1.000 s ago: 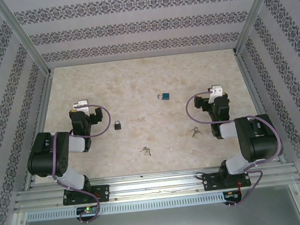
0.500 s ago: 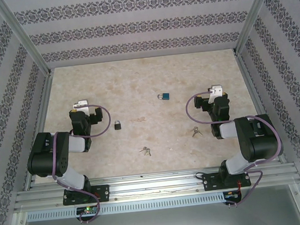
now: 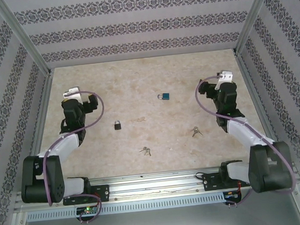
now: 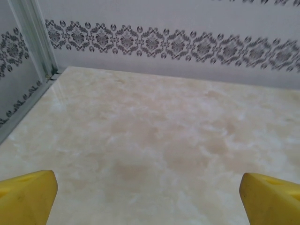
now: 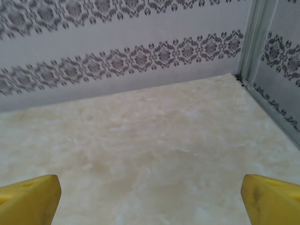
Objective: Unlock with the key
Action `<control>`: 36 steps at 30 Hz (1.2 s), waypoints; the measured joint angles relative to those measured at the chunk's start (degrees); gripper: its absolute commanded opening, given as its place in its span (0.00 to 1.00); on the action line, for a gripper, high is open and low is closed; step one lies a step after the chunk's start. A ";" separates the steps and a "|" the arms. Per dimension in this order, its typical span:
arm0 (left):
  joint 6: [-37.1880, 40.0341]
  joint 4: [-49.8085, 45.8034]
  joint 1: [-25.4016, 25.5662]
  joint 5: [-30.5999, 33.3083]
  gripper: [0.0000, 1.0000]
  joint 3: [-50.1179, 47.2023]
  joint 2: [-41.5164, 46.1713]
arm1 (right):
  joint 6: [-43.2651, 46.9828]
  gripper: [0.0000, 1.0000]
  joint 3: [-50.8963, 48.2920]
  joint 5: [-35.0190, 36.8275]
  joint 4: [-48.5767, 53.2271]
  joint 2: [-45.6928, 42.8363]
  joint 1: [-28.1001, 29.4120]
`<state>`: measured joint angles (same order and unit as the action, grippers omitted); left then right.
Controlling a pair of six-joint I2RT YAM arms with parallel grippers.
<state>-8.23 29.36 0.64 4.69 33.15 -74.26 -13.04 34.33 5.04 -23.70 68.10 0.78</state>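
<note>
The left end effector (image 4: 149, 197) and right end effector (image 5: 150, 199) hang with fingers spread wide, holding nothing, above the beige marbled tabletop (image 3: 136, 76). Between the arms lie a small black padlock (image 3: 118, 125), a blue padlock (image 3: 164, 96) farther back, a silver key bunch (image 3: 145, 151) near the front edge and a second key bunch (image 3: 196, 132) toward the right arm.

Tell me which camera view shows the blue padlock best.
The top external view: the blue padlock lies whole and unobstructed on the table. The wrist views point at table and patterned wall instead.
</note>
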 measured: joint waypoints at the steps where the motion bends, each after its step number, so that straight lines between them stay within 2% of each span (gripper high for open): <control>1: -2.78 -1.88 -0.04 -0.96 0.99 0.46 1.07 | -3.43 0.98 1.20 -1.66 2.49 -1.44 -0.55; 2: -5.53 -3.54 -0.17 -1.73 0.99 0.66 1.90 | -6.93 0.98 1.70 -4.02 3.80 -2.80 -1.62; 3: -9.46 -5.64 -0.33 -2.47 0.99 0.72 2.99 | -10.47 0.94 1.77 -7.17 4.37 -4.02 -3.19; 4: -13.29 -6.95 -0.68 -3.32 0.99 0.33 4.07 | -13.60 0.85 1.77 -10.60 4.81 -4.59 -4.79; 6: -19.47 -7.13 -1.57 -5.97 0.99 -1.73 6.16 | -17.97 0.74 2.05 -16.72 5.73 -4.07 -6.64; 7: -22.25 -7.13 -1.97 -7.48 0.99 -3.19 7.34 | -20.02 0.72 2.10 -19.56 6.47 -3.50 -6.56; 12: -31.15 -10.69 -1.81 -17.07 1.00 -5.40 9.88 | -23.91 0.53 2.10 -25.18 12.15 -4.07 1.25; 13: -32.02 -11.61 -1.36 -18.82 0.95 -5.31 10.03 | -24.55 0.52 2.16 -26.27 13.42 -4.37 3.06; 16: -33.99 -16.70 1.31 -23.12 0.87 -4.50 10.25 | -24.79 0.52 2.56 -28.72 16.70 -4.46 6.54; 18: -34.84 -19.91 3.10 -24.46 0.85 -4.44 10.78 | -24.30 0.51 3.10 -28.57 19.87 -4.24 9.38; 22: -37.33 -24.83 7.78 -25.20 0.77 -4.44 12.72 | -20.94 0.44 7.26 -26.14 28.41 -0.35 19.89; 26: -39.26 -27.71 11.76 -24.76 0.70 -4.63 13.57 | -17.86 0.44 11.21 -23.23 34.29 5.57 29.94; 27: -39.87 -28.15 12.15 -24.57 0.67 -4.85 13.68 | -17.33 0.43 11.56 -22.80 35.28 6.62 31.47; 31: -41.18 -31.74 12.39 -23.04 0.64 -5.18 13.90 | -15.23 0.40 13.84 -20.06 39.85 12.61 37.92; 36: -42.34 -33.73 12.39 -22.14 0.64 -6.14 14.58 | -13.62 0.44 17.29 -18.32 43.50 19.80 44.50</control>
<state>-50.57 -4.36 13.04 -17.45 27.00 -59.68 -26.65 51.62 -13.28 19.79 87.90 45.28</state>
